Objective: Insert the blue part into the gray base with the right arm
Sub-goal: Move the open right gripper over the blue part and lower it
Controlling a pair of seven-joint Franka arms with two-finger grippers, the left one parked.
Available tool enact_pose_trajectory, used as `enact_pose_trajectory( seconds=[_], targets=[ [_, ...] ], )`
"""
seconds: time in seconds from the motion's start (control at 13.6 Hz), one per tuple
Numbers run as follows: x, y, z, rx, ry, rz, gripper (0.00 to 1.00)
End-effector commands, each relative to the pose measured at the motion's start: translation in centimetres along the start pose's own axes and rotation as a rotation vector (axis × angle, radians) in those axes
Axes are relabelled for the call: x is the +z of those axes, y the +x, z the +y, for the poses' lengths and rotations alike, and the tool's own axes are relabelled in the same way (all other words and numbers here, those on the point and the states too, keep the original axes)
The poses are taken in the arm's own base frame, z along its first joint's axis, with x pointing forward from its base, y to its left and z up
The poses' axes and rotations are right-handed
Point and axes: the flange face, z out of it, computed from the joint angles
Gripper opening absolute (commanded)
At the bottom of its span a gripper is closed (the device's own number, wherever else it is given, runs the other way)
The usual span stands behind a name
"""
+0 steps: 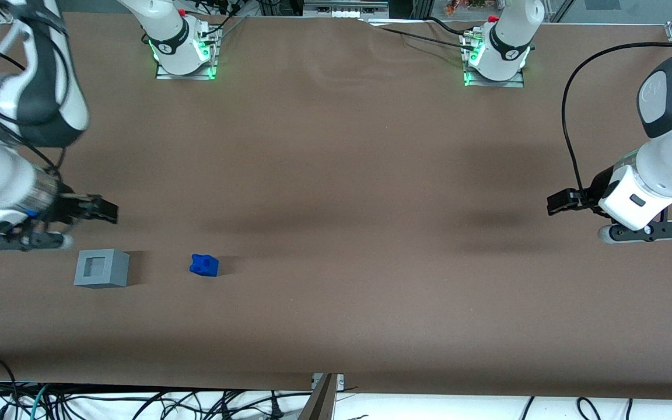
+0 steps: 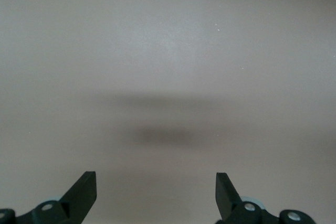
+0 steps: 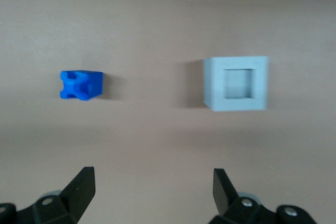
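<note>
The blue part (image 1: 204,265) sits on the brown table (image 1: 336,192), toward the working arm's end. The gray base (image 1: 101,268) stands beside it, a little apart, with its square hole facing up. Nothing is in the hole yet.

The right arm (image 1: 3,146) hangs above the table, close to the gray base and a bit farther from the front camera. Its gripper (image 1: 98,210) is up in the air with its fingers spread wide, and it holds nothing. From the wrist camera both black fingers (image 3: 79,187) show, with the blue part (image 3: 81,85) and the gray base (image 3: 236,83) on the table past them.

The blue part looks like hard plastic, so it is probably light and stiff and will not squash. Its top is bumpy with notches, so fingers could slip there. The flat side walls look like the best place to pinch it. It is small, so it may tip or slide if bumped.
</note>
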Motion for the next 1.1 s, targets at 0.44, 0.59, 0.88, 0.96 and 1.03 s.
enact_pose_trajectory(
  seconds=[0.44,0.59,0.88,0.96,1.03],
  targets=[
    [12.5,3.0,-10.3,0.104,0.022,0.066,0.99],
    [13.7,3.1,-10.7,0.107,0.031,0.062,0.99],
    [15.2,3.4,-10.7,0.103,0.035,0.081,0.99],
    [15.6,3.5,-10.9,0.102,0.037,0.088,0.99],
    [15.8,3.5,-10.9,0.107,0.040,0.090,0.99]
  ],
)
